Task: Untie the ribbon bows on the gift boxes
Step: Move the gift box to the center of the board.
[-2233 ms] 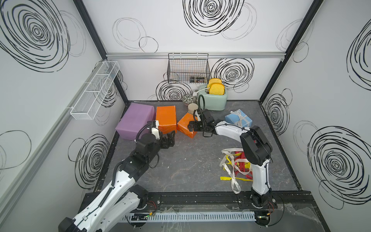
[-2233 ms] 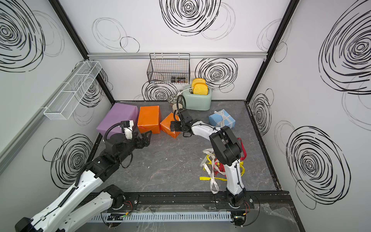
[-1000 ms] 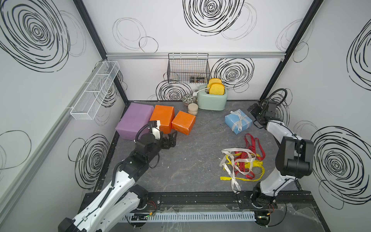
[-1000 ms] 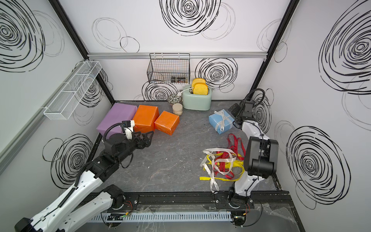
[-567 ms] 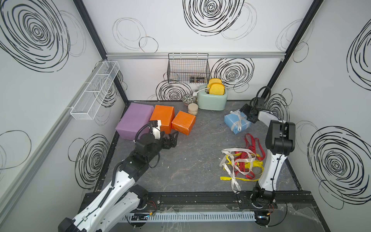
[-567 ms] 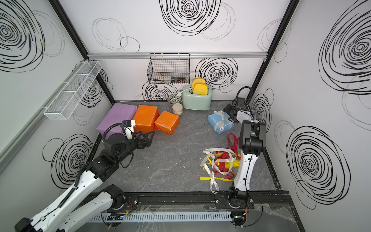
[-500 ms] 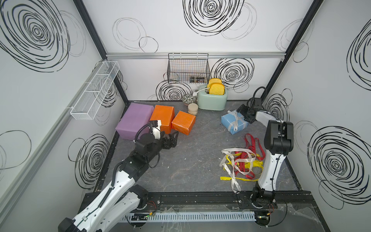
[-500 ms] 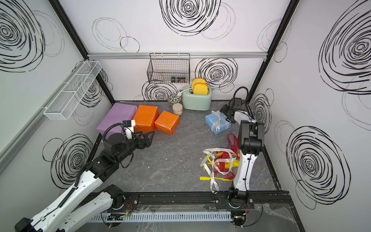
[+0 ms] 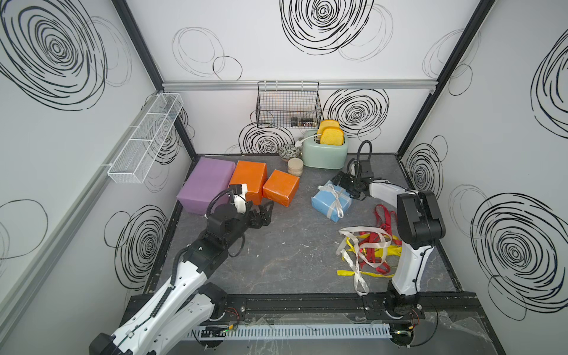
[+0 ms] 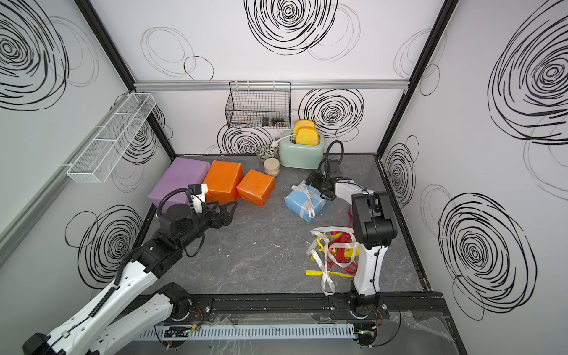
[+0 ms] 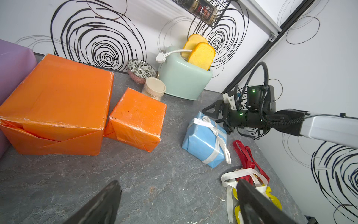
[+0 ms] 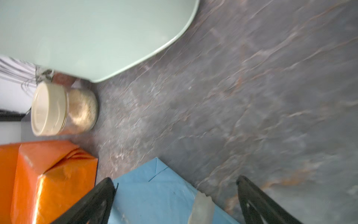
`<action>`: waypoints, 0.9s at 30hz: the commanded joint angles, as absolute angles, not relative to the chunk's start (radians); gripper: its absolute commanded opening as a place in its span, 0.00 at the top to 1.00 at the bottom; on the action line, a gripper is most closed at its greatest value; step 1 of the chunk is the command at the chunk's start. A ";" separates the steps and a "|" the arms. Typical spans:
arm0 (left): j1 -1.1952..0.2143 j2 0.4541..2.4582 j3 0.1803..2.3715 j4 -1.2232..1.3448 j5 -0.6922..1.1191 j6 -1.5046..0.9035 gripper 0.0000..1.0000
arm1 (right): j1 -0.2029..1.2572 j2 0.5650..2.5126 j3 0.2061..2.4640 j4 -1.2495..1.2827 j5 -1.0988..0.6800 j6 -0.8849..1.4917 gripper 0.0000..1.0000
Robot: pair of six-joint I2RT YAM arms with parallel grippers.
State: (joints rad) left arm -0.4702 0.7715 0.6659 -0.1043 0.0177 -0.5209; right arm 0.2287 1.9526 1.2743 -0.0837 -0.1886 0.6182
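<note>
Just now the right arm left the orange boxes, came round behind the light-blue box (image 9: 322, 206) and nudged it from the right side toward the middle of the desk (image 9: 292, 255). In both top views the box sits cornerwise, well apart from the small orange box (image 9: 281, 191) and near the heap of loose ribbons (image 9: 368, 249). The right fingers (image 12: 91, 203) stand wide apart and empty, one on each side of the box's far corner. A strip of its white ribbon bow (image 9: 334, 193) shows between them in the right wrist view (that view is blurred, so I cannot tell whether a finger touches the paper). The left fingers (image 11: 104, 205) are likewise spread and hold nothing. They hover high over bare desk just in front of the medium orange box (image 9: 247, 178), which stands beside the lilac box (image 9: 204, 184).

Those three boxes are bare, and yellow, red and white strips lie loose, so I judge that only this last bow is left. The shove seems to have brought it within reach of both arms. The bow is tied on top, with its tails hanging over the near side. The next move would be to pinch one tail and pull, probably with the other fingers steadying the box, which looks light enough to slide otherwise
</note>
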 commanded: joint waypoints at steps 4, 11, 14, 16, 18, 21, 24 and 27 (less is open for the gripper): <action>-0.481 0.773 0.661 -0.066 0.000 -0.518 0.04 | 0.389 1.902 1.169 -0.092 -0.190 0.604 0.00; -0.485 0.785 0.669 -0.087 -0.026 -0.523 0.04 | 0.592 1.855 1.151 -0.118 -0.117 0.600 0.00; -0.486 0.788 0.669 -0.090 -0.032 -0.525 0.04 | 0.667 1.833 1.147 -0.119 -0.100 0.604 0.00; -0.488 0.791 0.670 -0.095 -0.040 -0.525 0.04 | 0.708 1.821 1.152 -0.123 -0.091 0.604 0.00; -0.488 0.794 0.673 -0.104 -0.051 -0.526 0.03 | 0.730 1.814 1.162 -0.126 -0.096 0.599 0.00; -0.489 0.810 0.681 -0.121 -0.067 -0.522 0.01 | 0.732 1.779 1.179 -0.161 -0.085 0.591 0.00; -0.495 0.844 0.693 -0.152 -0.080 -0.513 0.04 | 0.731 1.673 1.126 -0.144 -0.044 0.581 0.00; -0.511 0.889 0.710 -0.169 -0.057 -0.489 0.07 | 0.723 1.514 0.988 -0.056 -0.023 0.585 0.01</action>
